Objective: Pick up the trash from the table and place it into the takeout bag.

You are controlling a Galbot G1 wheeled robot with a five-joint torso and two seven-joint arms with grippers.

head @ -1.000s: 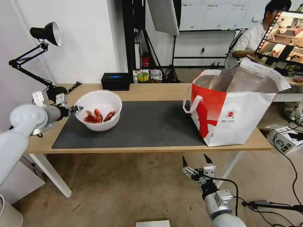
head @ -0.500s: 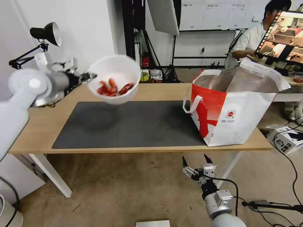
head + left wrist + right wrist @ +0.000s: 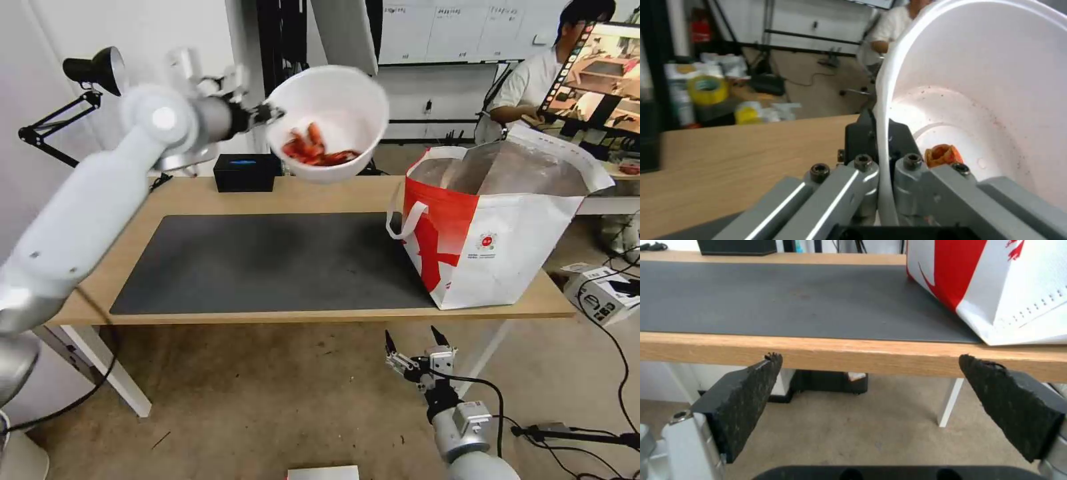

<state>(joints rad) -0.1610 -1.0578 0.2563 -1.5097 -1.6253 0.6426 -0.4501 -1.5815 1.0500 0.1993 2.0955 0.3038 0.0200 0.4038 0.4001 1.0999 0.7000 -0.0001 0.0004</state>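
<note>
Bowl [image 3: 328, 123] now lifted clear of table [image 3: 200, 197], up and across toward takeout bag [image 3: 497, 227] from its earlier spot low over the mat's [image 3: 267, 263] far-from-bag end; left gripper [image 3: 270, 115] clamped on the bowl rim, tilted, red scraps [image 3: 313, 150] pooled at the low side. Rim pinched between fingers [image 3: 865, 141] in left wrist view, most scraps cut off there. Right gripper [image 3: 421, 347] unchanged, parked below the table edge near the bag, pads [image 3: 753, 396] spread wide, gripping nothing.
</note>
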